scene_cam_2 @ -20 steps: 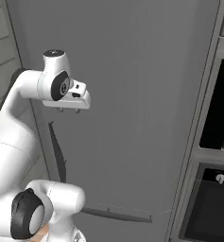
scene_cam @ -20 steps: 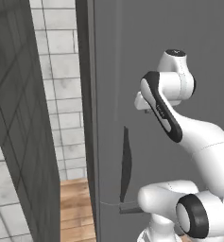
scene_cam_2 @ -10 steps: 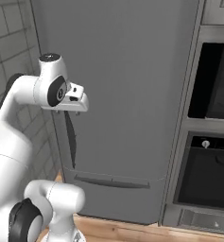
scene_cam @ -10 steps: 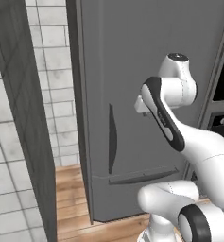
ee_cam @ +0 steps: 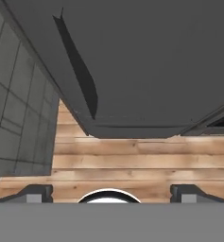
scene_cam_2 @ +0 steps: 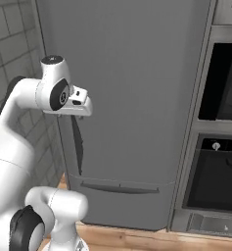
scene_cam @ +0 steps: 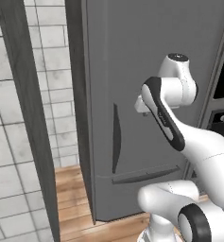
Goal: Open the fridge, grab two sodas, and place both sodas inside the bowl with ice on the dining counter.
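Fingers stand spread wide at the bottom corners of the hand view and hold nothing; between and beyond them lie wooden floor planks, not the fridge. The fridge fills the centre and upper right of the left base view with its door shut, and its dark curved handle sits left of centre, below and to the left of the hand. In the right base view the hand hangs at the middle left, just above the top of the handle and apart from it. The likely trouble is a miss: since the hand looks down past the door, closing now would catch only air, or the tips could scrape the door face instead of straddling the handle. An oven stands close on the right, so a wide swing of the arm could knock it.
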Motion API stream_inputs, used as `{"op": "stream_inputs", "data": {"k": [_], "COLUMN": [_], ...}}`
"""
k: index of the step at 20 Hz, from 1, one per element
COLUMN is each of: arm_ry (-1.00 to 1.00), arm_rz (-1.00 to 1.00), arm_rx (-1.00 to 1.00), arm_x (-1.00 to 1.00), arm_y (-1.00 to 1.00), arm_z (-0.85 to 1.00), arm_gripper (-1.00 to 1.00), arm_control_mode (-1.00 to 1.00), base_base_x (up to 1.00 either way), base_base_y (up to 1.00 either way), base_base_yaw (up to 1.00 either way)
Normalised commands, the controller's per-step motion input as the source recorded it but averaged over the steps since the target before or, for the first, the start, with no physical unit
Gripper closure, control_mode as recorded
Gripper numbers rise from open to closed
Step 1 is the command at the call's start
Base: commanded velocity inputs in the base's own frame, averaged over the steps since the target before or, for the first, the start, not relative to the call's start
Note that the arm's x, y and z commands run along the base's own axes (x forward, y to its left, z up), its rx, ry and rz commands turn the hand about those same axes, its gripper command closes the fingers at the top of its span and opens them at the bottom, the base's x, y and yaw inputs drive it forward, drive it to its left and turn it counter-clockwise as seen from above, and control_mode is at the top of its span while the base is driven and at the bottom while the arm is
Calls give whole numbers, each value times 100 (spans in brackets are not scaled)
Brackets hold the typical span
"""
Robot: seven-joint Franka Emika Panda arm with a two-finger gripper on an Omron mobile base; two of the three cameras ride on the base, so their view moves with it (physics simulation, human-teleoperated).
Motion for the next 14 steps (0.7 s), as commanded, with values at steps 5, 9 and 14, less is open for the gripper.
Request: {"op": "stream_inputs", "data": {"k": [5,9,14], "arm_ry": [0,0,0], "arm_rz": [0,0,0], "arm_rx": [0,0,0], "arm_x": [0,0,0], "arm_y": [0,0,0], "arm_z": [0,0,0], "arm_gripper": [-100,-100,-100], "arm_control_mode": [100,100,100], "base_base_x": [0,0,6], "base_base_y": [56,55,23], "base_base_yaw": [-12,-13,-19]}}
